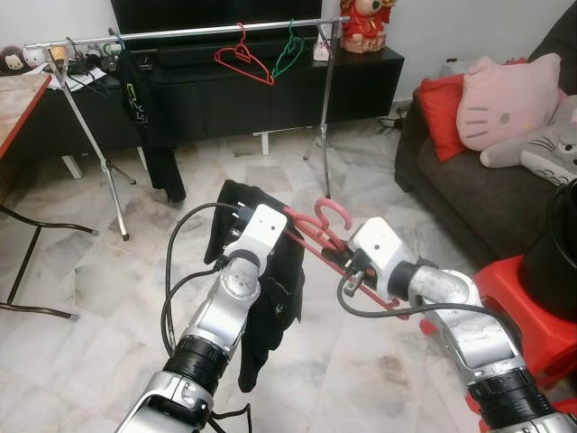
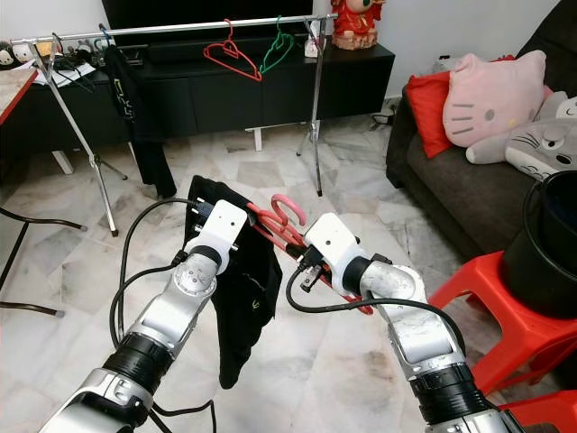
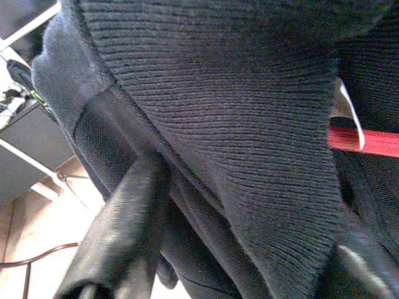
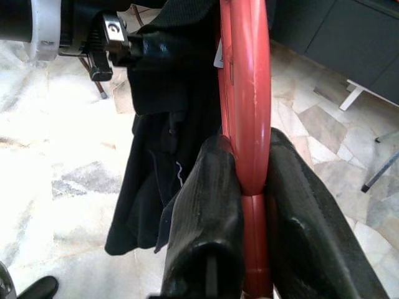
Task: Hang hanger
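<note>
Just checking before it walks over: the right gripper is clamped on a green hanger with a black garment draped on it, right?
Not quite: the hanger in the right gripper is red, as the right wrist view shows. The black garment does hang from it.

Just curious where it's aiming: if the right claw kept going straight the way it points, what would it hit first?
Probably the black knitted garment and left claw just ahead; the right claw is clamped on the red plastic hanger. Depth is uncertain.

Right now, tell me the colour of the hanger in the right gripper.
Pinkish red; the hanger shows best in the right wrist view, clamped by the right gripper.
</note>
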